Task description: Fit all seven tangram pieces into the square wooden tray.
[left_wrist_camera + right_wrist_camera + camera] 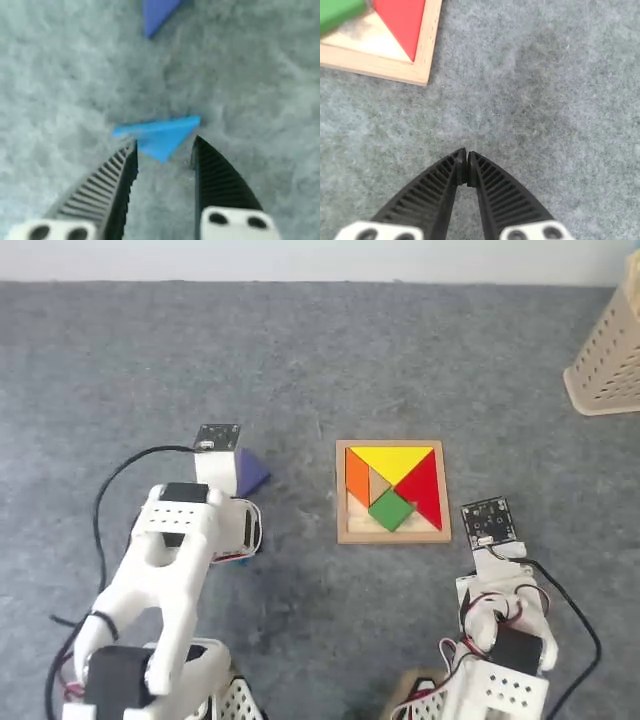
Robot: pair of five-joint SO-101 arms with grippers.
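**Light blue triangle: thin, flat and easy to squirt out of a pinch**

The light blue flat triangular tangram piece (160, 136) lies flat on the grey fuzzy counter (260, 75), well apart from the square wooden tray (392, 533). It looks light and stiff, probably painted wood, so weight isn't your problem. The trouble is how thin it is and how its edges taper. I'd guess a squeeze near a pointed corner makes it slide out sideways. Take it across the wider middle, pads on two edges, low enough to catch the thin sides.

Your left gripper (164, 143) points down at the counter with its jaws spread, one on each side of the triangle's nearest corner. I can't tell if either finger touches it. That corner is the narrow bit, so a little more forward reach looks smart. The dark blue flat piece (157, 15) lies just beyond, apart from it.

Your right gripper (467, 157) sits near the tray's corner, aimed at bare counter, jaws pressed together on nothing.
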